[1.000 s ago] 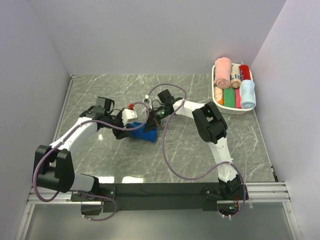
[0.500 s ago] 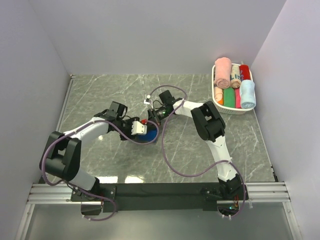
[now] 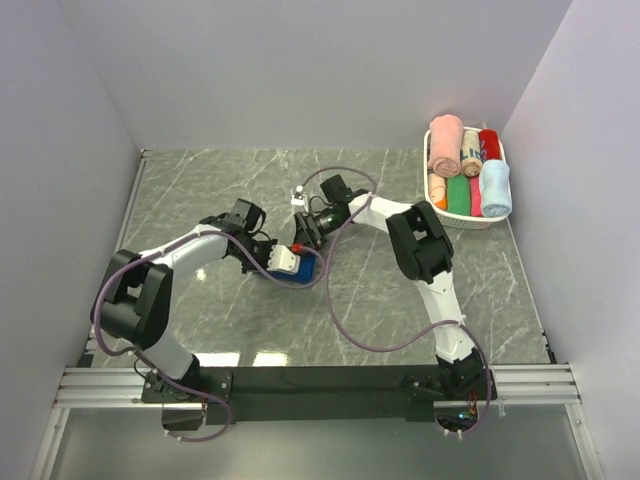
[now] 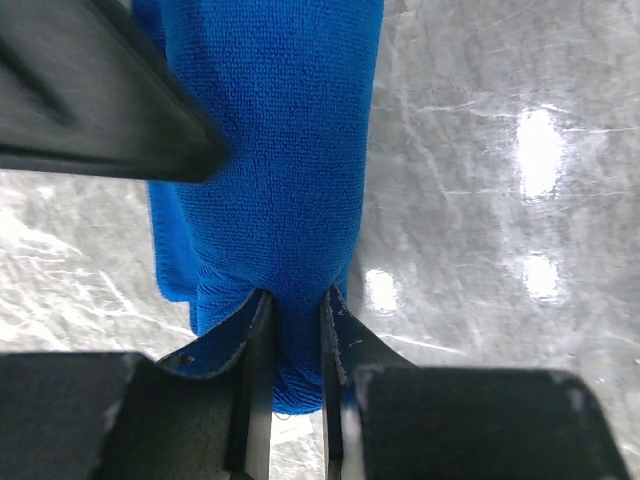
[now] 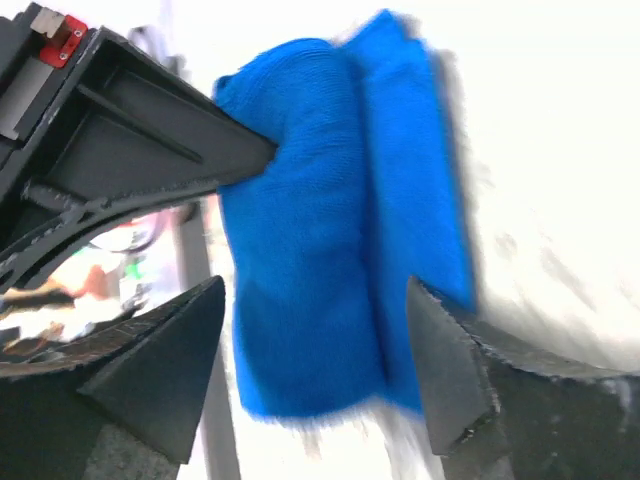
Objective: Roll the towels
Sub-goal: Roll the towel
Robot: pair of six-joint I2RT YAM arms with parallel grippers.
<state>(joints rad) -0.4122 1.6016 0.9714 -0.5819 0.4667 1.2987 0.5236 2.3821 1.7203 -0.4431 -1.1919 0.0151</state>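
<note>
The right gripper (image 5: 315, 290) has just let go, and its jaws stand wide on each side of the dark blue towel (image 4: 270, 150). The left gripper (image 4: 290, 300) has just pinched the towel's end. So the roll has changed hands, mid-frame in the top view. Both arms bend in low and meet there.

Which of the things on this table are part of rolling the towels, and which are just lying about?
Part of the job:
royal blue towel, its end pinched by the left claw, with the right claw open near it
pale blue towel, rolled, in the basket

basket
pink towel
green towel
red towel

Lying about:
nothing
</note>
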